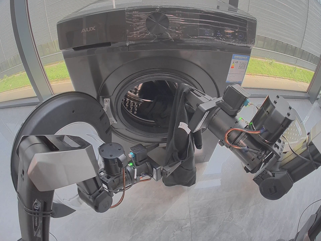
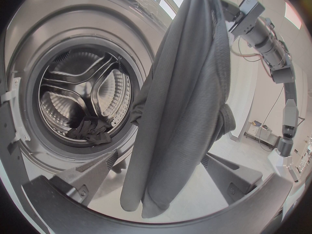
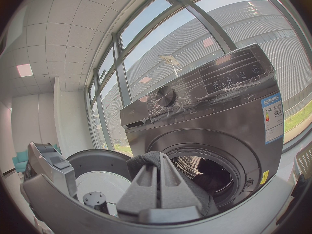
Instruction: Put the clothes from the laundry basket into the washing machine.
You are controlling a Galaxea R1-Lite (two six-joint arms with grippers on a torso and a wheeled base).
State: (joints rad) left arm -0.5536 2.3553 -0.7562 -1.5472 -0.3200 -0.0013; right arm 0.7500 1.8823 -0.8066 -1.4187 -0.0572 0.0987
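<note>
Head view: black garment [image 1: 180, 134] hung long axis vertical before the washing machine [image 1: 100, 67] opening, white tag [image 1: 184, 128] outward; printed sticker [image 1: 237, 68] on the machine front. Left wrist view: left gripper [image 2: 159, 157] spread wide either side of its lower half. Right wrist view: right gripper [image 3: 158, 168] clamped on its top end

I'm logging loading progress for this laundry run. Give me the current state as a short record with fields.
washing machine: front door swung open to the robot's left
drum: one dark piece of clothing lying at the bottom
right gripper: shut on the top of a dark garment, held up at the drum opening
dark garment: hanging down in front of the opening, not yet inside
left gripper: open, one finger on either side of the garment's lower part
</note>
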